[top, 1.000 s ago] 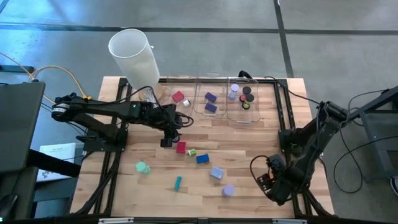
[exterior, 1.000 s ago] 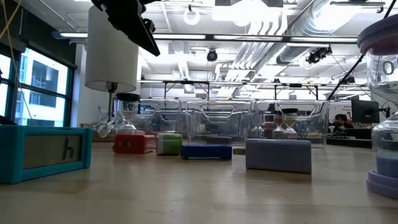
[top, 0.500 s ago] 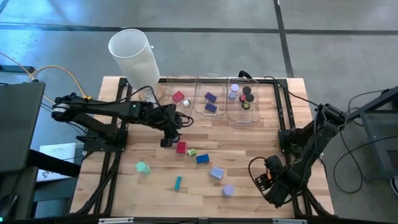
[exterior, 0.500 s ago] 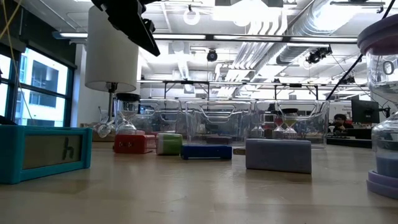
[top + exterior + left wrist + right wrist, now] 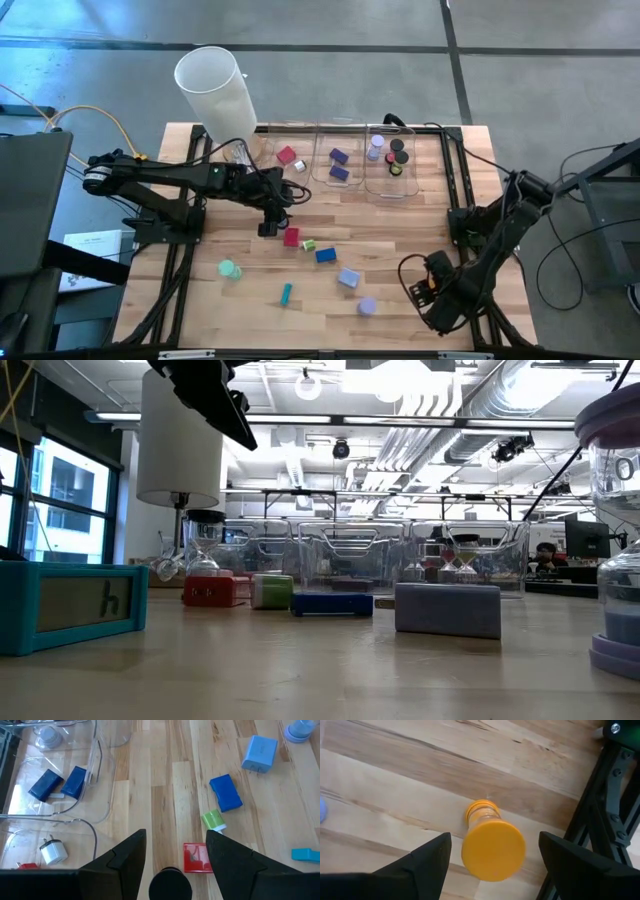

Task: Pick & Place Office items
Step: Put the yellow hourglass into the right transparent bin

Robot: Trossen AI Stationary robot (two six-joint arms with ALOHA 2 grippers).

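Note:
My left gripper (image 5: 268, 228) hangs open high over the middle of the table. A black roll (image 5: 170, 882) stands on the wood under the gap between its fingers, untouched, with a red block (image 5: 197, 857) beside it. My right gripper (image 5: 495, 837) points down near the table's near right corner. It is open, with one finger on either side of an upright orange roll (image 5: 493, 851) and apart from it. A small green roll (image 5: 309, 245), a blue block (image 5: 325, 255), a lavender block (image 5: 348, 278), a lavender roll (image 5: 367, 306), a teal stick (image 5: 286, 293) and a green roll (image 5: 229, 269) lie loose on the table.
Three clear bins stand along the far edge: one (image 5: 287, 155) with a red piece, one (image 5: 338, 160) with purple blocks, one (image 5: 392, 160) with rolls. A tall white cylinder (image 5: 215, 95) rises at the far left. A black frame rail (image 5: 615, 820) runs close to the orange roll.
My right arm has leaned slightly toward the table's near edge, and its gripper has come a little lower over the orange roll. Both grippers keep the same gap, and the loose pieces lie as before.

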